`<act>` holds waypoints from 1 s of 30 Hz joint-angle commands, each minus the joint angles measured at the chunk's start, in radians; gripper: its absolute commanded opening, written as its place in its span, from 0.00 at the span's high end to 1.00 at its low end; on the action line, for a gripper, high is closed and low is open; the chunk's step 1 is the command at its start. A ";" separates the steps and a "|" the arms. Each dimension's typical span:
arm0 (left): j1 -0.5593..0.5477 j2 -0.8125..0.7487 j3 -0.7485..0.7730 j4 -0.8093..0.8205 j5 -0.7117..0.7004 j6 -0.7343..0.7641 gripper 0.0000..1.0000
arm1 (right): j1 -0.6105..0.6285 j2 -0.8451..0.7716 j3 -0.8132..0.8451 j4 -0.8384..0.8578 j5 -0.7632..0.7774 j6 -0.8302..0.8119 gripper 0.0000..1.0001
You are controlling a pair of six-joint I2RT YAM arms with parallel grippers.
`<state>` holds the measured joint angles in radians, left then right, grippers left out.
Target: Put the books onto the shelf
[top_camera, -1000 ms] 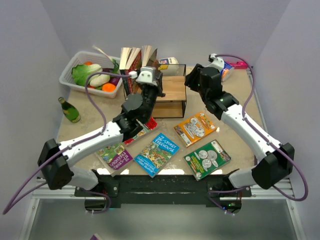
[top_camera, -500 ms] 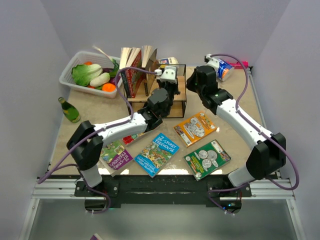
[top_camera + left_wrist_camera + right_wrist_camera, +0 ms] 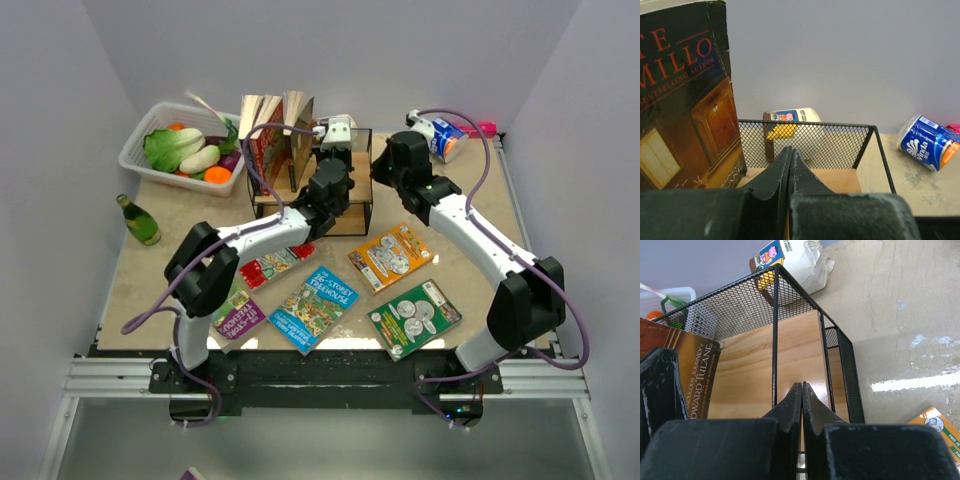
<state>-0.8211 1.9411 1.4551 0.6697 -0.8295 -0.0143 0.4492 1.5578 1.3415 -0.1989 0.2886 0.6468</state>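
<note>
The shelf (image 3: 345, 205), a black mesh rack with a wooden board, stands at the back centre. Several books (image 3: 272, 140) stand upright at its left end, and the nearest dark cover (image 3: 685, 105) fills the left of the left wrist view. Five more books lie flat on the table: red (image 3: 272, 266), purple (image 3: 238, 318), blue (image 3: 315, 300), orange (image 3: 390, 255) and green (image 3: 414, 318). My left gripper (image 3: 333, 158) (image 3: 791, 150) is shut and empty over the shelf board, just right of the standing books. My right gripper (image 3: 384, 166) (image 3: 802, 385) is shut and empty at the shelf's right edge (image 3: 840, 355).
A white basket (image 3: 140, 160) of vegetables sits back left, with a green bottle (image 3: 140, 220) in front of it. A blue tissue pack (image 3: 448, 138) (image 3: 927, 142) lies back right. A white bag (image 3: 338, 122) (image 3: 800, 260) sits behind the shelf.
My left arm came down over the shelf's middle. My right gripper closed and shifted slightly toward the shelf's right side.
</note>
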 commanded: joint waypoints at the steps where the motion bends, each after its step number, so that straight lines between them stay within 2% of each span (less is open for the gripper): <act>1: 0.025 0.054 0.109 -0.016 -0.072 0.008 1.00 | 0.002 0.001 0.036 0.035 -0.032 0.019 1.00; 13: 0.040 0.145 0.222 -0.136 -0.217 0.083 1.00 | -0.001 0.010 0.030 0.035 -0.035 0.025 1.00; 23: 0.045 0.153 0.171 -0.165 -0.191 0.043 1.00 | -0.009 0.010 0.025 0.038 -0.048 0.033 1.00; 30: 0.076 0.180 0.200 -0.274 -0.166 -0.019 1.00 | -0.012 0.011 0.018 0.042 -0.054 0.034 1.00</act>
<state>-0.7757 2.1029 1.6299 0.4519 -0.9955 0.0345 0.4374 1.5646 1.3415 -0.1970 0.2615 0.6640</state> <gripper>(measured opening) 0.013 0.007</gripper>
